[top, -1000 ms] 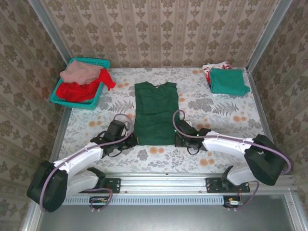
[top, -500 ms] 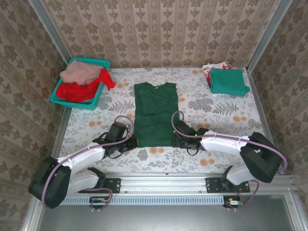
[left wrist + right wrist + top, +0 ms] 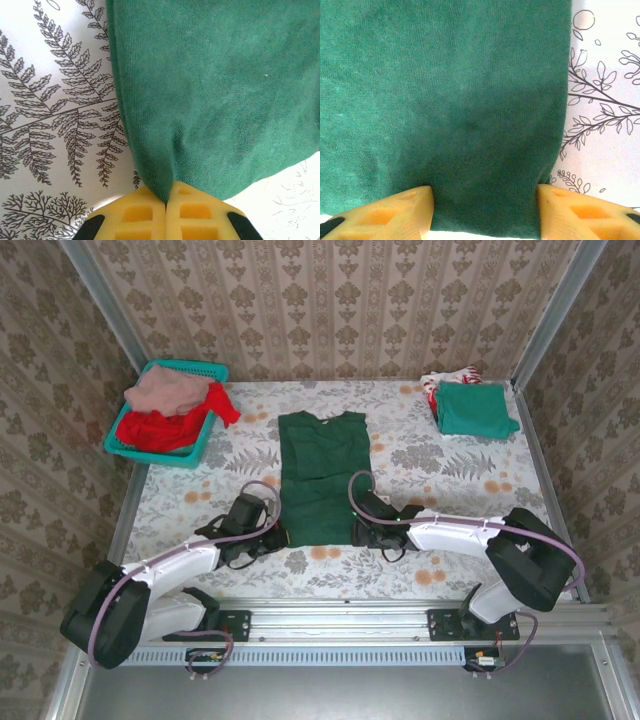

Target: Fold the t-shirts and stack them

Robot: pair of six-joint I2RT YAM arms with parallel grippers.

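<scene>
Here, both grippers at the near hem of the spread t-shirt

The table (image 3: 450, 475), under a floral cover, runs from wall to wall, with metal rails along its sides. The dark green t-shirt (image 3: 320, 475) lies flat at its middle, collar toward the far wall and side edges straight. Bare table stands open on both sides of it and beyond the collar. A teal basket (image 3: 192, 368) sits in the far left corner. It holds a red t-shirt (image 3: 160, 430), part of which hangs over the rim, beneath a dusty pink t-shirt (image 3: 165, 392). In the far right corner a folded teal-green t-shirt (image 3: 472, 408) rests on a white-red t-shirt (image 3: 445, 378), close to the right rail. The left gripper (image 3: 166, 197) is clamped tight on the dark green t-shirt's near left edge, with cloth puckered between its fingers. The right gripper (image 3: 485, 200) stands with jaws apart, its fingers straddling the hem by the near right corner, gripping nothing.
</scene>
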